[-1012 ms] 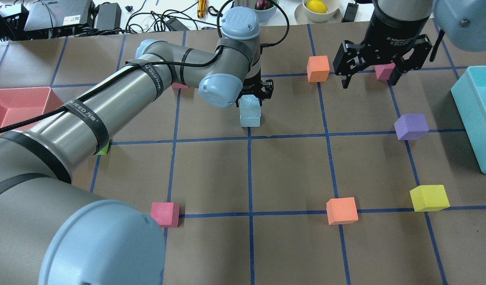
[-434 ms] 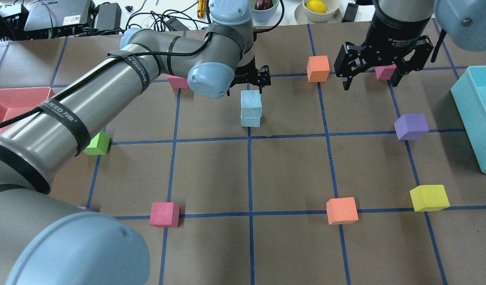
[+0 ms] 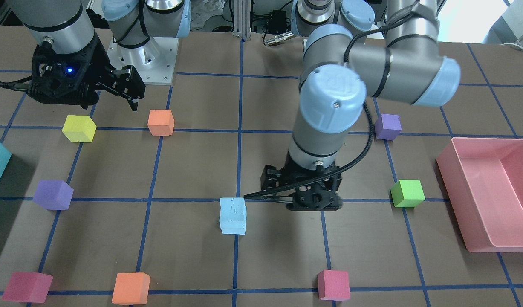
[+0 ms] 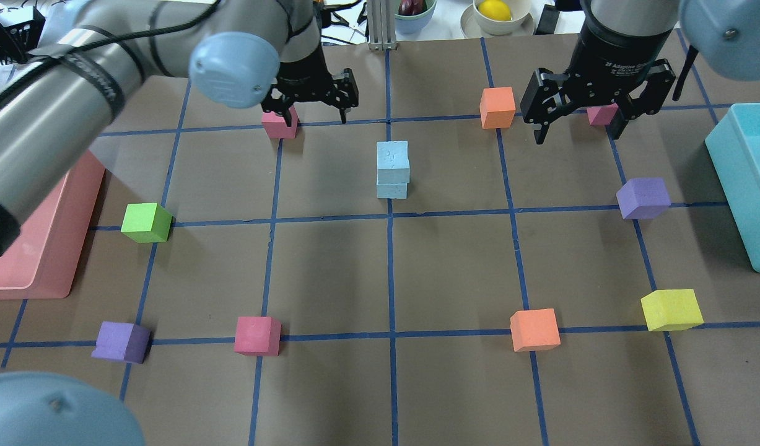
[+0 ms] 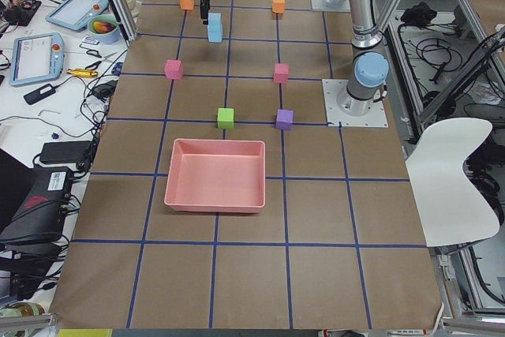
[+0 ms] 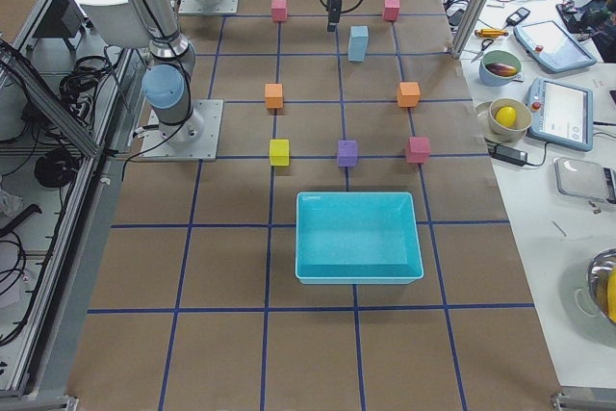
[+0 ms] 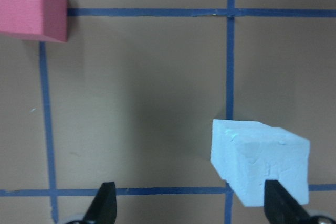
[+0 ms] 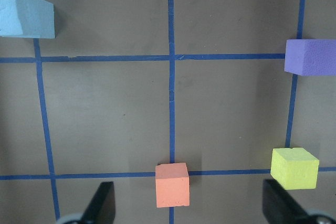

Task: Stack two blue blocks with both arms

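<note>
The two blue blocks stand stacked near the table's middle, the upper block (image 4: 393, 161) on the lower block (image 4: 391, 189), slightly offset. The stack also shows in the front view (image 3: 232, 215) and in the left wrist view (image 7: 260, 163). My left gripper (image 4: 314, 104) is open and empty, behind and to the left of the stack, over a pink cube (image 4: 279, 124). Its fingertips (image 7: 105, 203) hold nothing. My right gripper (image 4: 581, 121) is open and empty high above the yellow cube and an orange cube.
A pink tray (image 4: 45, 248) lies at the left and a teal bin (image 4: 745, 186) at the right. Loose cubes are scattered on the grid: green (image 4: 145, 222), purple (image 4: 121, 341), pink (image 4: 257, 335), orange (image 4: 534, 329), yellow (image 4: 671, 309), purple (image 4: 643, 197), orange (image 4: 497, 107).
My left gripper let go of the upper blue block, rose and moved back and to the left. The stack stands by itself. The right arm barely moved.
</note>
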You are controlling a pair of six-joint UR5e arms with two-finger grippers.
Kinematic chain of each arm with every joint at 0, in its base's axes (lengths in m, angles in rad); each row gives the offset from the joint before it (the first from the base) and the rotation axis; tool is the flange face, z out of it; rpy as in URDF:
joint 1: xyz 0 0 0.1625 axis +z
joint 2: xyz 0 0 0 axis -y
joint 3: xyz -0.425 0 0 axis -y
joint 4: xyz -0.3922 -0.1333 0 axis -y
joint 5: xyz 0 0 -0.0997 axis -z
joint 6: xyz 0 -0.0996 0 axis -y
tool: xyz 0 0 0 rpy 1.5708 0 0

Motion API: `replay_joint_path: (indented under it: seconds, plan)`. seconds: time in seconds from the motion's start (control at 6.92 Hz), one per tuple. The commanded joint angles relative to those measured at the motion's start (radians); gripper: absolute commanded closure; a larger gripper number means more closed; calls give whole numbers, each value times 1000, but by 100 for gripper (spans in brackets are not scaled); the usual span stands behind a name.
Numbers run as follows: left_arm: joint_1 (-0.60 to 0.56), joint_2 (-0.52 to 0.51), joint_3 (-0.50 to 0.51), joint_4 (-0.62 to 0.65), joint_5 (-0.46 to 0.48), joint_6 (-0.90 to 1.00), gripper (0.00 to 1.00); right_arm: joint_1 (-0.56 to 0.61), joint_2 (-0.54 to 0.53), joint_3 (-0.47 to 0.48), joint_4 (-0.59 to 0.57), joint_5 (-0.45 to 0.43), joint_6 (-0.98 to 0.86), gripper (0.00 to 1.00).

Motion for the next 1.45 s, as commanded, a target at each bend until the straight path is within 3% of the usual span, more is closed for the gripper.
replay_joint_path:
  seconds: [0.0,0.43,1.3]
  plan:
    - [142,143,-17,-153,4,225,0,-1,0,0,0,17,3,0]
    - [152,353,-169,-165,48,243,0,-1,2,0,-3,15,3,0]
    - [154,349,-141,-145,42,248,0,-3,2,0,3,15,3,0]
